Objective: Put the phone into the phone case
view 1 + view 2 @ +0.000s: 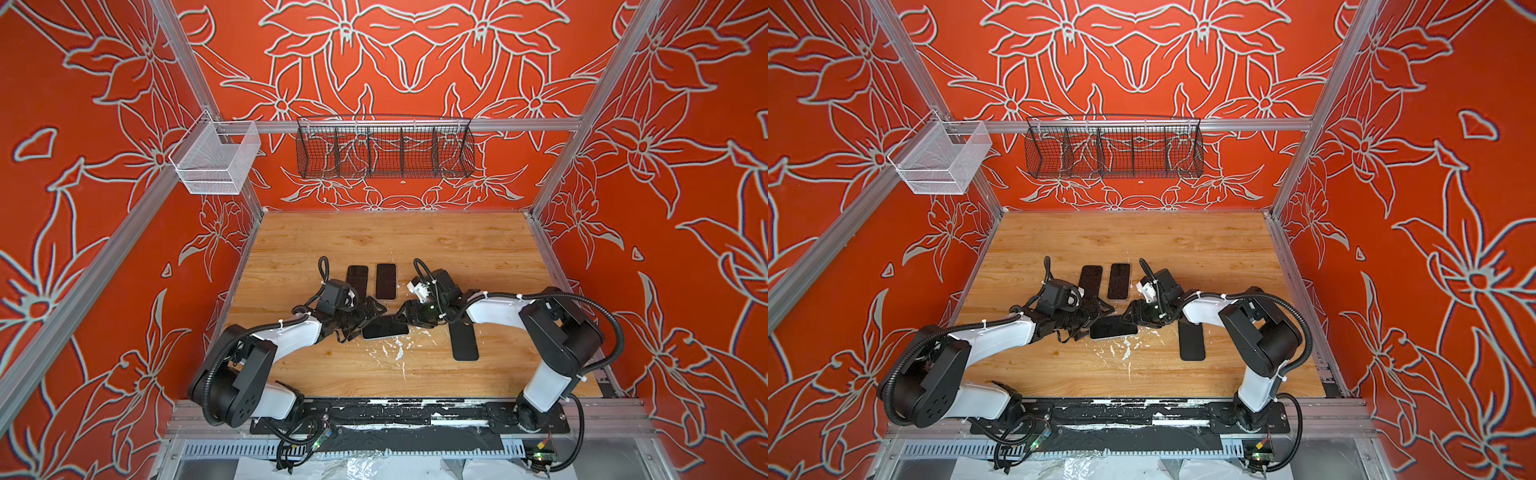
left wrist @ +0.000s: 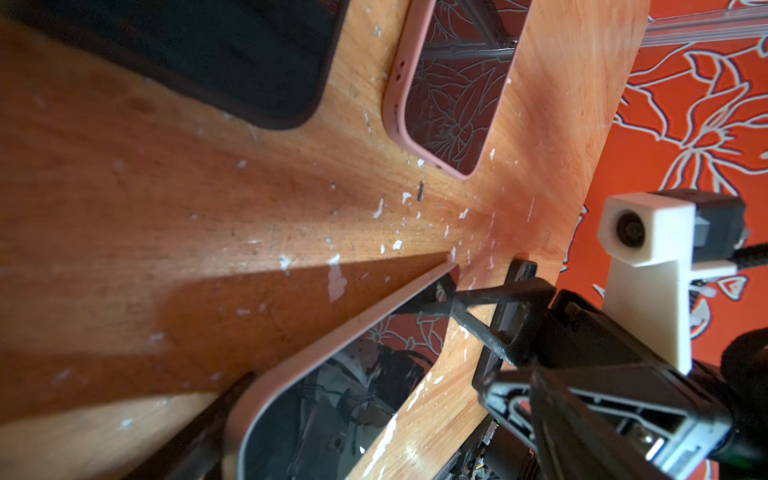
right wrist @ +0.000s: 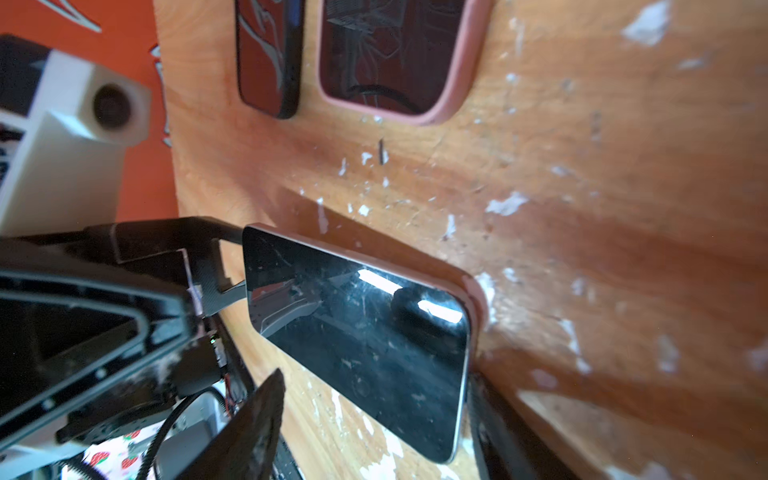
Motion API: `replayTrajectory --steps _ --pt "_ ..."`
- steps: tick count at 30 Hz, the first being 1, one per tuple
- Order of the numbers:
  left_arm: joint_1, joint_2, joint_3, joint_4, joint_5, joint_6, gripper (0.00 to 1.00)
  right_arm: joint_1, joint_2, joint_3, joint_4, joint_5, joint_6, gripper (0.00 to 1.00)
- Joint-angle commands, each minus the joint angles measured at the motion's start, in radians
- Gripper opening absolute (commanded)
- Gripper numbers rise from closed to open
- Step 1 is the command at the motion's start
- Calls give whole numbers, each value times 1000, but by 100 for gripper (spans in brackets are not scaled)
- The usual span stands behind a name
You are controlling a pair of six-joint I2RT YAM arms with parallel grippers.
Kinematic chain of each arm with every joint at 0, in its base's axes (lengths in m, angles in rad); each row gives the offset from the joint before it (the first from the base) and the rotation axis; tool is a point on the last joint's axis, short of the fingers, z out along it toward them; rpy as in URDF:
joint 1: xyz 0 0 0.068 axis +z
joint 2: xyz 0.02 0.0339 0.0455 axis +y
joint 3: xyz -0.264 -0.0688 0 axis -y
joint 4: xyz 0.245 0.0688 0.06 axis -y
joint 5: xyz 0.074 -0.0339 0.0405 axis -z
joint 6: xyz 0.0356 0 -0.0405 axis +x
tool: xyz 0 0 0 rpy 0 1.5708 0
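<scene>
The phone (image 1: 384, 328) (image 1: 1113, 327) lies screen up mid-table, crosswise between both grippers. A pale pink phone case rim (image 3: 473, 291) (image 2: 332, 332) shows along one long side and a corner of it; how deep the phone sits in it I cannot tell. My left gripper (image 1: 371, 314) is open at the phone's left end, one finger (image 2: 216, 415) beside the pink edge. My right gripper (image 3: 374, 386) (image 1: 401, 316) is open around the right end: one finger (image 3: 490, 415) touches the phone's edge and the other finger (image 3: 253, 415) stands apart from it.
Behind the grippers lie a pink-cased phone (image 1: 385, 280) (image 2: 453, 83) and a dark one (image 1: 356, 279) (image 3: 270, 54), side by side. A black flat piece (image 1: 464, 343) lies partly under the right arm. White paint flecks (image 1: 399, 349) mark the wood. Wire baskets hang on the back rail (image 1: 384, 151).
</scene>
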Motion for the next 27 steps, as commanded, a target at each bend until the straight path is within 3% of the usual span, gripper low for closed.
replayTrajectory --steps 1,7,14,27 --pt "-15 21 -25 -5 9 -12 98 13 -19 -17 102 -93 42 69" --pt "-15 -32 -30 -6 2 -20 99 13 17 -26 100 -73 49 68" --pt "-21 -105 -27 -2 -3 -27 89 12 58 -34 120 -62 63 66" --pt "-29 -115 -28 34 -4 -46 49 13 111 -31 138 -64 71 65"
